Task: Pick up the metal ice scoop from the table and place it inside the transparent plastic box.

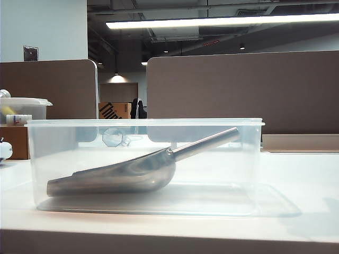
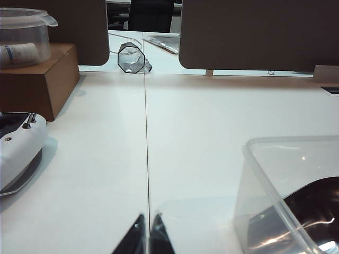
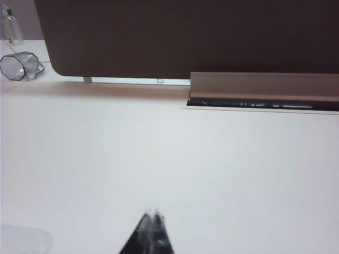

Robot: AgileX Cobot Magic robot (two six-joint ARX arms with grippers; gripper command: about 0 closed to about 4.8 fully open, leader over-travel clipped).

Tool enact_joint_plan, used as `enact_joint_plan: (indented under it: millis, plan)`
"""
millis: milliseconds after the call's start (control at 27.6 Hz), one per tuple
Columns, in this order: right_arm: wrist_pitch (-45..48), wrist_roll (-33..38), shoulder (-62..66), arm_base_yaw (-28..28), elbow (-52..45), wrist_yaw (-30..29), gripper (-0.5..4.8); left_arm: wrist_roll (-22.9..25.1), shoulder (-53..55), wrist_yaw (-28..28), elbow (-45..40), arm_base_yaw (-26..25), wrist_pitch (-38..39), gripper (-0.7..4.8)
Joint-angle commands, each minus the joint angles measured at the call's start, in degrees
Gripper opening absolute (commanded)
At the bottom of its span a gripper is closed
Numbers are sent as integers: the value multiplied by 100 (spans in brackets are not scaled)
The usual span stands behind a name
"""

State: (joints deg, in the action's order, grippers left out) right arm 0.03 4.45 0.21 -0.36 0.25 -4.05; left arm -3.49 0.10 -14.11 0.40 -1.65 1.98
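The shiny steel ice scoop (image 1: pixel 122 174) lies inside the clear plastic box (image 1: pixel 249 159) at frame centre on the white table (image 1: pixel 302 180). It looks rigid and slippery; its tubular handle is the likeliest hold. The left gripper (image 2: pixel 148 235) and right gripper (image 3: pixel 151 230) are both closed and empty.

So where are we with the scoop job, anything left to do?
It looks done: the shiny steel ice scoop lies inside the large clear plastic box on the white table, handle propped toward the far end. Nothing is in hand: the left end effector and right end effector are both shut, empty, over bare tabletop. Nothing appears left.
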Motion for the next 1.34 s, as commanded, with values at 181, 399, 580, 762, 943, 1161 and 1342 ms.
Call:
enact_joint_plan:
  millis: [181, 399, 580, 762, 943, 1161, 1342]
  plan:
    - [59, -15, 0, -2, 9, 31, -1, 2, 4, 420, -2, -7, -74, 21]
    - [61, -15, 0, -2, 9, 31, -1, 2, 4, 911, -2, -7, -74, 21]
    - [59, -15, 0, -2, 9, 31, -1, 0, 4, 1163, -2, -7, -77, 21]
    - [59, -13, 0, -2, 9, 31, -1, 2, 4, 1169, -2, -7, -74, 21]
    - [59, -15, 0, -2, 9, 31, -1, 2, 4, 1169, -2, -7, -74, 21]
    - [59, -15, 0, -2, 9, 31, -1, 2, 4, 1169, -2, -7, -74, 21]
    - [59, -13, 0, -2, 9, 31, -1, 2, 4, 1169, -2, -7, -74, 21]
